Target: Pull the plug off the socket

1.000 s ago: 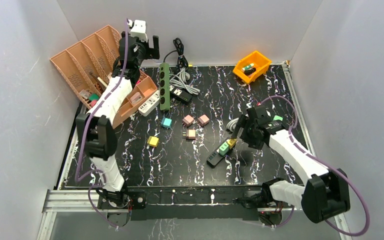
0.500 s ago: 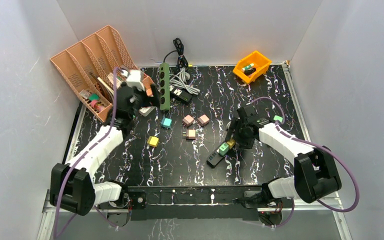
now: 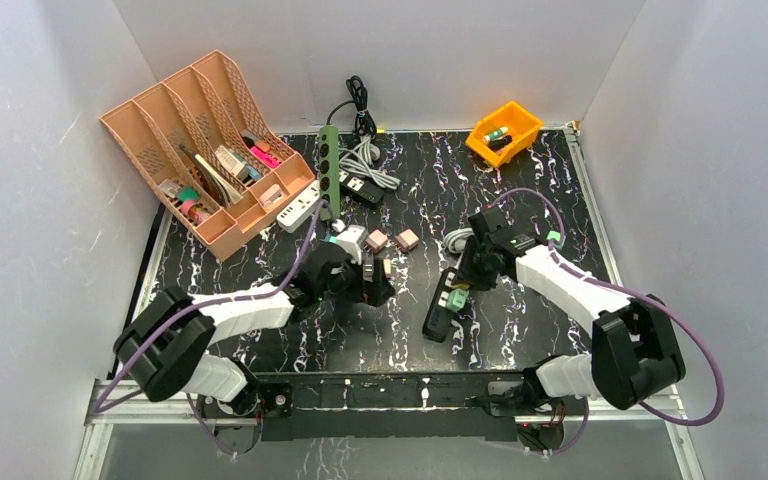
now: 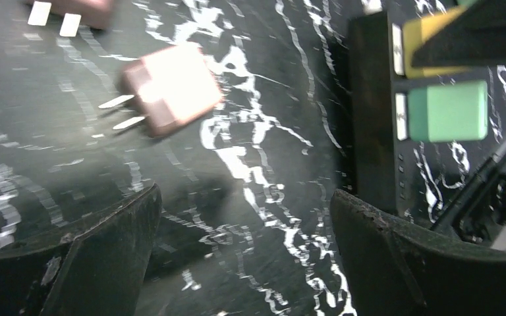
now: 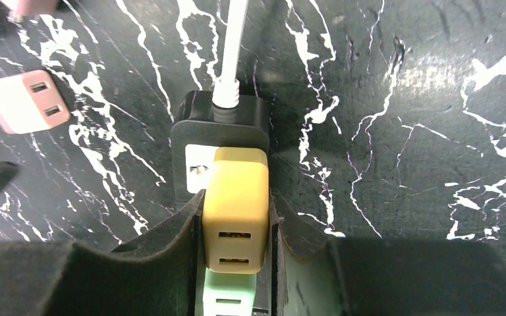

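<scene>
My right gripper (image 5: pixel 236 224) is clenched on the yellow plug (image 5: pixel 235 197), one dark finger pressed flat against each of its long sides. The plug is seated in the black power strip (image 5: pixel 219 125), right at the end where the white cable (image 5: pixel 232 46) leaves toward 12 o'clock in the right wrist view. A green plug (image 5: pixel 227 296) sits in the next socket, touching the yellow one at its 6 o'clock. A loose pink plug (image 5: pixel 21 102) lies apart from the strip at about 10 o'clock. From above, the strip lies at roughly 4 o'clock from the middle of the table (image 3: pixel 520 200), its length running from 1 toward 7 o'clock, with my right wrist over its far end. My left gripper (image 4: pixel 244 243) is released, jaws spread wide and holding nothing, low over the marbled surface near the table's middle. In the left wrist view, a second pink plug (image 4: pixel 168 89) lies on its side at 11 o'clock, prongs pointing to 9 o'clock. The strip with its green plug stands at 2 o'clock, just beyond my right-hand finger.
</scene>
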